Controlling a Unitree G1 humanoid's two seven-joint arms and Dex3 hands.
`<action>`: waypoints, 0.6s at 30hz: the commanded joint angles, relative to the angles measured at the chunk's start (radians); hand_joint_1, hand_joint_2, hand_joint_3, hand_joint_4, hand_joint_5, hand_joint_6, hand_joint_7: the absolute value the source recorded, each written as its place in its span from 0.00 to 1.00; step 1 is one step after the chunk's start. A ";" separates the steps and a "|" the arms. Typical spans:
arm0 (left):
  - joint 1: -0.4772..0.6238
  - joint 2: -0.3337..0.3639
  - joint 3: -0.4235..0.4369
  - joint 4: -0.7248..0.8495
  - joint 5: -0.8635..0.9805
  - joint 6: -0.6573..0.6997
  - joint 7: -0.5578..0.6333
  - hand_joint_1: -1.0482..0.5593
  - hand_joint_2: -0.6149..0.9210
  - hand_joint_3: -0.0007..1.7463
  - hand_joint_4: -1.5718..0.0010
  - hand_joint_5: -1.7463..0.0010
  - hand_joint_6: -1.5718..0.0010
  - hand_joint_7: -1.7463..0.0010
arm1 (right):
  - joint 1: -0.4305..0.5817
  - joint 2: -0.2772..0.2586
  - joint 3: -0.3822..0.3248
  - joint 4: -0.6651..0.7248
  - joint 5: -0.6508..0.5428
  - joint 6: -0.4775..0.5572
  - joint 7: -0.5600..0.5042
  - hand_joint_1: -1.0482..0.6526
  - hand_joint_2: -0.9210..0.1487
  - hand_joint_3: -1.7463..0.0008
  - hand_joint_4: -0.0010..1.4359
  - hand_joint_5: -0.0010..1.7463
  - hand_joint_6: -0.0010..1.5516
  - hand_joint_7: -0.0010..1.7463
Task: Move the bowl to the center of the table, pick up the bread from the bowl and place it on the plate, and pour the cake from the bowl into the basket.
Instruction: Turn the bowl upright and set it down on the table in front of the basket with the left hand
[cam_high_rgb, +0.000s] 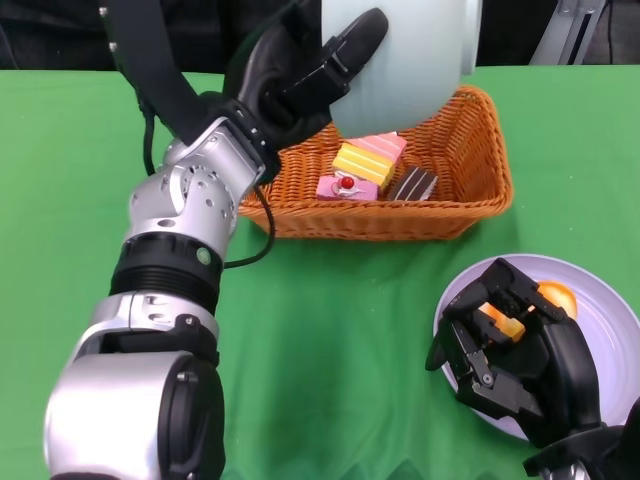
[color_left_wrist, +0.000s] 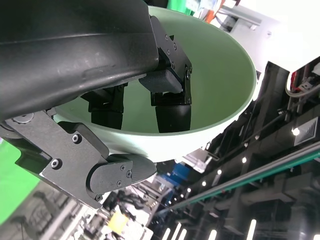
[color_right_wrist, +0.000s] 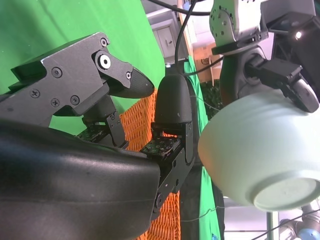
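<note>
Nearest, the left robot hand (cam_high_rgb: 300, 75) grips the bowl (cam_high_rgb: 405, 55) by its rim, tipped above the basket (cam_high_rgb: 470, 195) where cake pieces (cam_high_rgb: 370, 165) already lie. Its mouth points sideways; I would tilt it further only if some remains. Right robot hand (cam_high_rgb: 505, 345) hovers curled over the plate (cam_high_rgb: 610, 310); if it holds bread, I cannot tell.

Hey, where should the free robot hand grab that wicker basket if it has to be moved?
Grip the basket's near right rim from above: that wall is bare and nearest the right robot hand, while the left robot hand holds the bowl over the far side.
</note>
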 joint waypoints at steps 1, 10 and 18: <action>0.004 0.023 -0.009 -0.027 0.012 -0.046 -0.020 0.57 0.82 0.60 0.49 0.10 0.48 0.18 | 0.001 -0.009 -0.006 -0.030 0.025 0.031 0.005 0.53 0.29 0.46 0.47 1.00 0.36 0.84; 0.007 0.059 -0.047 -0.054 0.058 -0.146 -0.062 0.57 0.78 0.66 0.50 0.10 0.47 0.20 | -0.015 -0.015 -0.017 -0.030 0.031 0.019 0.016 0.52 0.30 0.45 0.48 1.00 0.37 0.84; 0.045 0.094 -0.101 -0.119 0.149 -0.345 -0.063 0.55 0.72 0.68 0.48 0.10 0.48 0.18 | -0.033 -0.014 -0.028 -0.007 0.025 -0.006 0.025 0.52 0.30 0.44 0.50 1.00 0.37 0.85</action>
